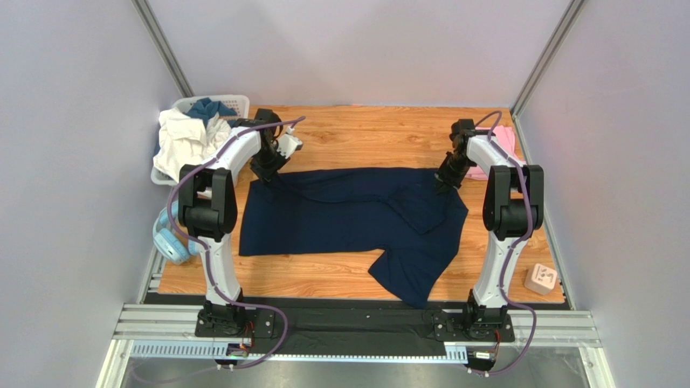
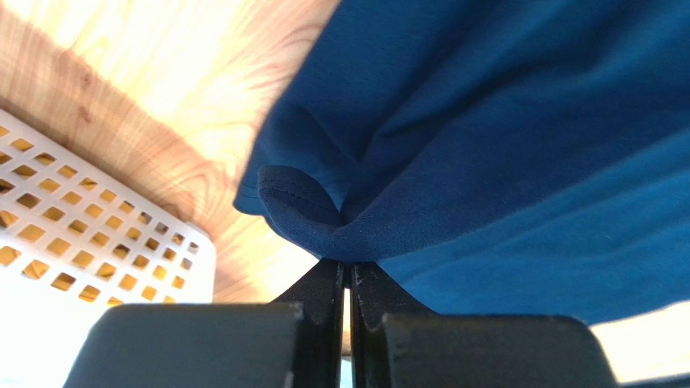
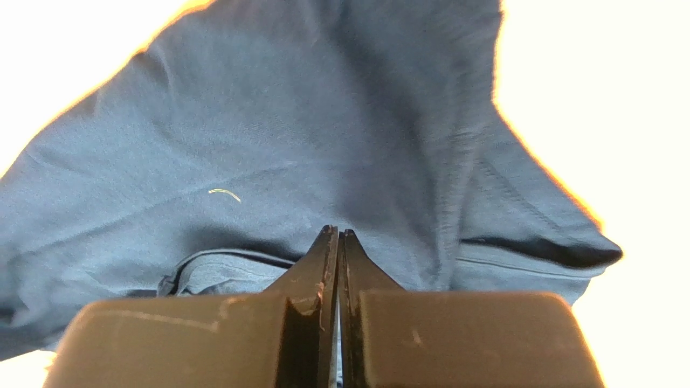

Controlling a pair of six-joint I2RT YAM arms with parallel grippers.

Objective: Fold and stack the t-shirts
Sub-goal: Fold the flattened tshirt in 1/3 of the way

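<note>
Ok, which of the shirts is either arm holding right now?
The dark navy t-shirt, spread centrally: left fingers are shut on its far edge; right fingers are shut on nothing, just over it. The pink t-shirt lies ungripped, far right.

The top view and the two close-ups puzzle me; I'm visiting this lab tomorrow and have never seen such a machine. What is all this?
Two robot arms are bolted at the near edge of a wooden table. The top view looks down from above and behind them. Each close-up comes from a camera on one wrist, with that arm's own black fingers at the bottom of the picture. A navy shirt lies spread on the table. The left gripper is shut on the shirt's far edge; the right gripper is shut and empty, just above the shirt. A pink shirt lies at the far right, a basket of clothes sits at the far left, and headphones lie left of the left arm.
</note>
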